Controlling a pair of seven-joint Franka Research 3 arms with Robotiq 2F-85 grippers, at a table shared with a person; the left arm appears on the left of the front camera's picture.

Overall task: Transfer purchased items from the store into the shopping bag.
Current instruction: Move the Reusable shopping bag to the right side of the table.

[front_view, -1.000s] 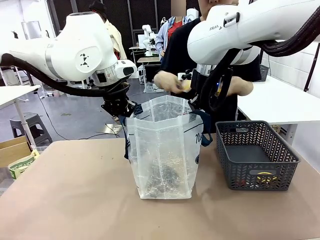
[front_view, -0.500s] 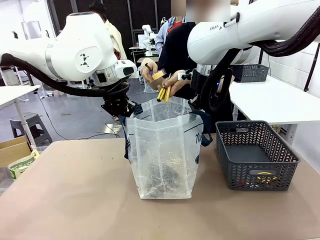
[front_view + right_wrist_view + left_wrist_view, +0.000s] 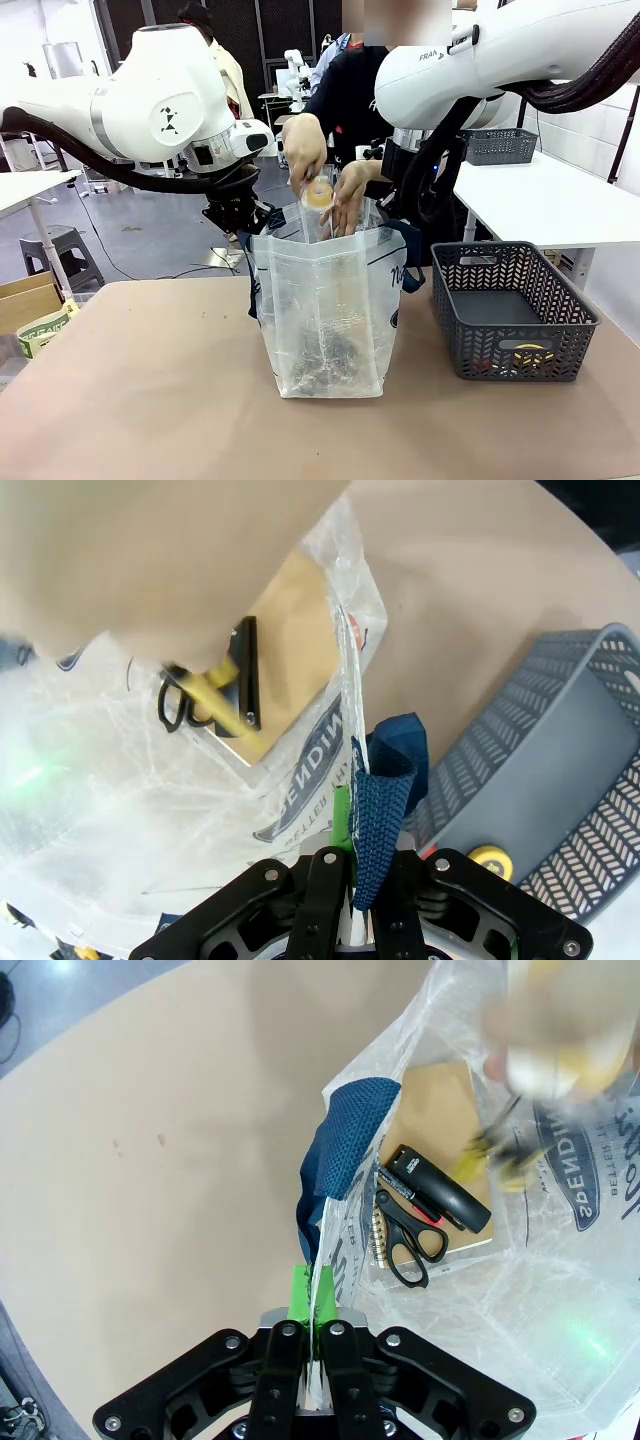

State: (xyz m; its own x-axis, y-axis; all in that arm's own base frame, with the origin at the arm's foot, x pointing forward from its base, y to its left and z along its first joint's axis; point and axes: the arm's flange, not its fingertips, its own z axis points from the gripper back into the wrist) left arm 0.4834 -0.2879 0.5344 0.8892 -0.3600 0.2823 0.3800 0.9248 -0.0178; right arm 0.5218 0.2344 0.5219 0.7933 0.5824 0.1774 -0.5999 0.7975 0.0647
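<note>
Translucent plastic shopping bag [image 3: 330, 310] stands upright mid-worktop [image 3: 150, 400], mouth spread wide b/c each arm pins one side of the rim. Left jaws: clenched on the rim film just beside a navy strap handle [image 3: 345, 1135]. Right jaws: clenched on the opposite rim w/ the other strap [image 3: 385, 780] caught between them. Likely reason: hold the mouth open & taut so loading goes in w/o the film folding shut.

Person at far side has one hand [image 3: 305, 150] and the other hand [image 3: 350, 195] over the mouth, lowering a round orange-topped item [image 3: 318, 192] plus thin yellow pieces. These are blurred, can't ID.

At bag bottom: scissors [image 3: 410, 1245], a black stapler-like block [image 3: 440, 1188], brown card [image 3: 440, 1100].

Store basket [image 3: 480, 330] sits on the worktop just right of the bag, not touching. It's nearly empty, w/ one yellow round thing [image 3: 530, 352] near its front wall.

In the way: right arm [image 3: 470, 60] & its cables hang btwn person and basket, so grabbing that last piece prob. means reaching around. Straps droop at the rim but don't block the opening.
</note>
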